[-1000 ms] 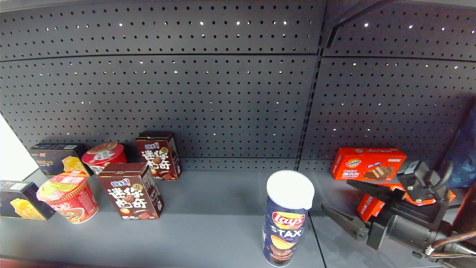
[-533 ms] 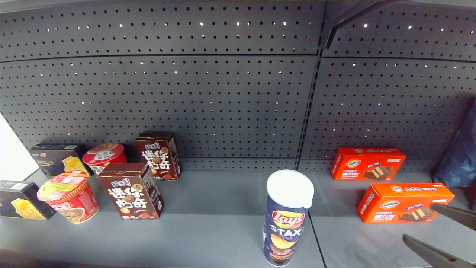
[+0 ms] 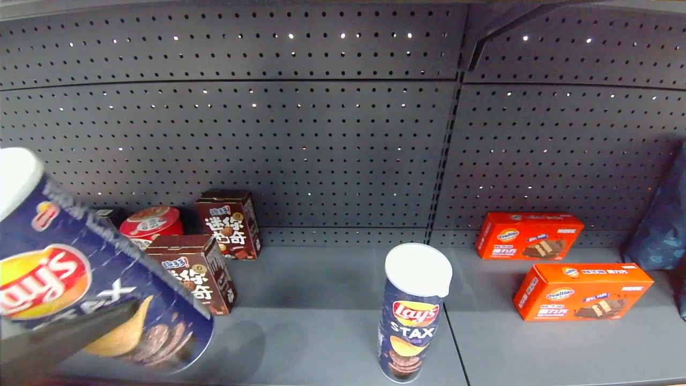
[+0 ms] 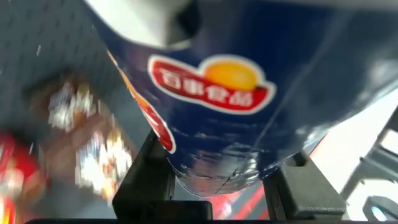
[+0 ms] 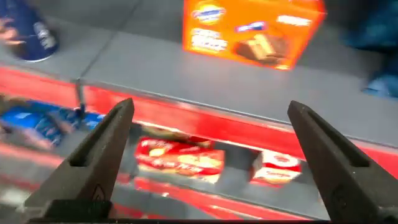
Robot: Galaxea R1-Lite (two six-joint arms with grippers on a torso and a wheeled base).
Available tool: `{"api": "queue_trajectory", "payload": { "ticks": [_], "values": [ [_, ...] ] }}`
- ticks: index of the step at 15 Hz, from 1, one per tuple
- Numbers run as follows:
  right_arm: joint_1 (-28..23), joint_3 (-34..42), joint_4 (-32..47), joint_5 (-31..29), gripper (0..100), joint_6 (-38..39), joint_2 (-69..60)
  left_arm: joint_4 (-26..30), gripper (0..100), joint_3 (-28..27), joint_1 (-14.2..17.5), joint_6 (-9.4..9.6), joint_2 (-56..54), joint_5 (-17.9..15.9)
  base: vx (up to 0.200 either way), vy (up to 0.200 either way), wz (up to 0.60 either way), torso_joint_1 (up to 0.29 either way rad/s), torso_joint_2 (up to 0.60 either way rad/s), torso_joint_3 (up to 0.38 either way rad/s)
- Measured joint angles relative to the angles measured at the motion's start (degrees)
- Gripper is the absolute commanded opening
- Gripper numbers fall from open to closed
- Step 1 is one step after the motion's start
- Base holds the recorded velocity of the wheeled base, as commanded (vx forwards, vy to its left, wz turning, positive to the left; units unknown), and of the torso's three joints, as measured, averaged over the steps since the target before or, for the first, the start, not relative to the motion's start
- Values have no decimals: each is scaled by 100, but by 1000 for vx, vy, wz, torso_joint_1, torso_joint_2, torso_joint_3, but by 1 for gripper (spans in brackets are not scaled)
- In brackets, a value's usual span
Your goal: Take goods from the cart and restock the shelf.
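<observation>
Head view, left end first: the held chip can (image 3: 102, 279) hangs tilted over the front left corner of the shelf (image 3: 321, 343), lid end up and outward. The left gripper (image 4: 221, 193) has its jaws clamped on the can's lower body.

Risks:
- The can's base is just beside the front brown box (image 3: 199, 279); a swing inward would likely shove or tip it, and the rear brown box (image 3: 229, 222) and red cup (image 3: 147, 225) behind could follow.
- If let go at this tilt, the can would probably fall and roll off the front edge.
- The standing chip can (image 3: 415, 316) near the mid front edge is tall and narrow, so a nudge could topple it.
- The two orange boxes (image 3: 530, 235) (image 3: 581, 291) at the right end look safe.

The right gripper (image 5: 210, 106) sits off the shelf's front edge, jaws wide apart and holding nothing.

Hard to see:
- The held can hides the shelf's left end and is itself cut off at the picture edge.
- One left jaw shows as a dark bar.
- Goods below the shelf's red lip are blurred in the right wrist view.
</observation>
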Motion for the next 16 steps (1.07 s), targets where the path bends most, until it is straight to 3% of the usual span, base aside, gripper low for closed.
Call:
{"api": "queue_trajectory", "payload": {
  "ticks": [2, 4, 7, 10, 16],
  "values": [
    [-171, 72, 18, -101, 100, -55, -255, -896, 0, -121, -304, -20, 870, -39, 0, 0, 0, 0, 0, 0],
    [-211, 227, -1, -189, 100, -74, -375, -1393, 0, -322, -670, -140, 1709, -74, 0, 0, 0, 0, 0, 0],
    [-226, 480, -310, -187, 100, -189, -445, -1585, 0, -824, -986, -222, 2726, -6, 0, 0, 0, 0, 0, 0],
    [-226, 706, -703, -187, 100, -268, -467, -1575, 0, -1570, -1125, -238, 3668, 402, 0, 0, 0, 0, 0, 0],
    [-226, 861, -926, -184, 100, -315, -472, -1876, 0, -3006, -1532, -213, 5477, 339, 0, 0, 0, 0, 0, 0]
  ]
}}
